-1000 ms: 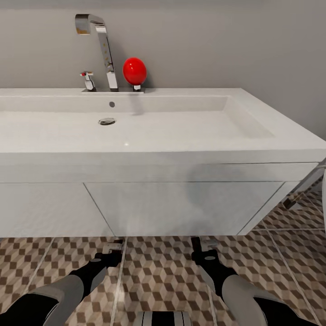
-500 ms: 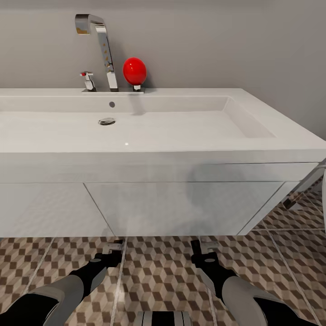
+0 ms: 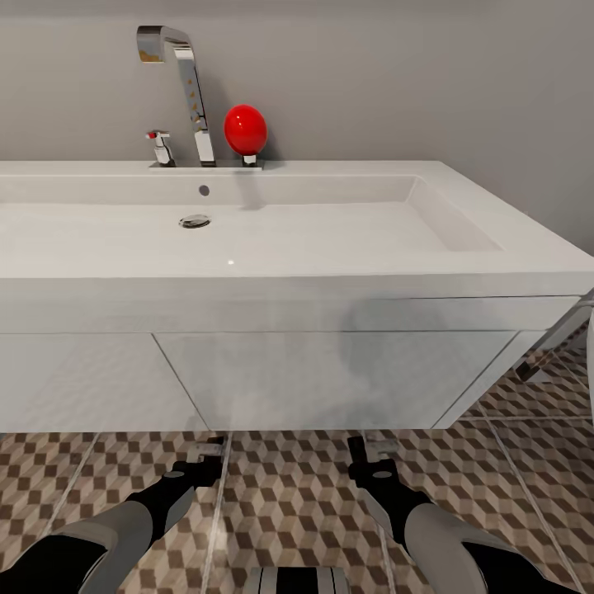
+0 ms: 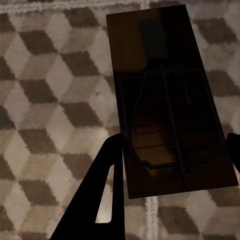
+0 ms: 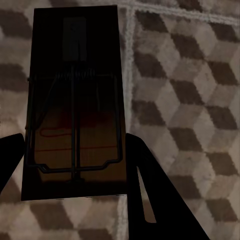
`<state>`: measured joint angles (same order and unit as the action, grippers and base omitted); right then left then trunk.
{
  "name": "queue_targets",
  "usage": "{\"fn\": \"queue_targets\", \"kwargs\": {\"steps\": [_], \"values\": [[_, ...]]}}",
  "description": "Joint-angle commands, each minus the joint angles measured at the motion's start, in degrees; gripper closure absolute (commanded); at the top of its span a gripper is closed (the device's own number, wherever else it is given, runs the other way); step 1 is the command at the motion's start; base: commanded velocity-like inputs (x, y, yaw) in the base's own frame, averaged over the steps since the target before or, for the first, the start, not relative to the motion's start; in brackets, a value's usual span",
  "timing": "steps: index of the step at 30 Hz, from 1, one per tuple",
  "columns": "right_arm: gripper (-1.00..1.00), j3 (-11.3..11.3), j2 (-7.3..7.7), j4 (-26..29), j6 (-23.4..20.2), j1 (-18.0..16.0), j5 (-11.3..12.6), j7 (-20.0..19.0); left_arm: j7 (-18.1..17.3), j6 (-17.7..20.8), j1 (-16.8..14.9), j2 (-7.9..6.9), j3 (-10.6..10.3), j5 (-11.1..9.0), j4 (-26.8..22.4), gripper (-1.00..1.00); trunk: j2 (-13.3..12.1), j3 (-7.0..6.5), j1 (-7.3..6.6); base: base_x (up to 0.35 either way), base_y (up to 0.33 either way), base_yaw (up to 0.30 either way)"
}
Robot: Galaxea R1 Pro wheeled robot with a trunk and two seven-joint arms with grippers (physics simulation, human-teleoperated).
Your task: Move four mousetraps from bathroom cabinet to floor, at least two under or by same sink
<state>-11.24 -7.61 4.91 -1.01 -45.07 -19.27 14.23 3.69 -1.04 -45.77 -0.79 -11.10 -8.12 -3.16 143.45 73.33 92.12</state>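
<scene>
Stillness marks the last half second: the head view matches the one before it, while a second ago the sink sat a shade differently in frame, so the camera has settled and nothing else has moved. The robot faces the bathroom sink, its white vanity unit just ahead, both arms held low over the bathroom floor close to the vanity's front. The left gripper pinches a mousetrap by its long edges, one finger against the board's side; the right gripper pinches a second mousetrap the same way, a finger pressed to its edge. Both boards are dark in shadow, so whether they hang just above the cube-pattern tiles or already touch them is hard to judge. With the base parked at the sink, the next sensible step is probably to lower and release both traps there, which would satisfy the beside-the-sink condition for two of the four.
</scene>
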Motion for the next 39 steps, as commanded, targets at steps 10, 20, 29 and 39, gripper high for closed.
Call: {"fn": "queue_targets", "kwargs": {"steps": [10,20,29,39], "values": [[1.00,-0.5,-0.03,0.0,0.4,0.0,-0.5,0.2,0.2,-0.1,0.0,-0.09,-0.5,-0.5,0.1,1.00,0.0,0.04,-0.01,0.000,0.000,0.000],[1.00,-0.5,-0.03,0.0,0.4,0.0,-0.5,0.2,0.2,-0.1,0.0,-0.09,-0.5,-0.5,0.0,1.00,0.0,0.04,-0.01,0.000,0.000,0.000],[1.00,-0.5,-0.03,0.0,0.4,0.0,-0.5,0.2,0.2,-0.1,0.0,-0.09,-0.5,-0.5,0.1,1.00,0.0,0.04,-0.01,0.000,0.000,0.000],[1.00,-0.5,-0.03,0.0,0.4,0.0,-0.5,0.2,0.2,-0.1,0.0,-0.09,-0.5,-0.5,0.1,1.00,0.0,0.04,-0.01,0.000,0.000,0.000]]}}
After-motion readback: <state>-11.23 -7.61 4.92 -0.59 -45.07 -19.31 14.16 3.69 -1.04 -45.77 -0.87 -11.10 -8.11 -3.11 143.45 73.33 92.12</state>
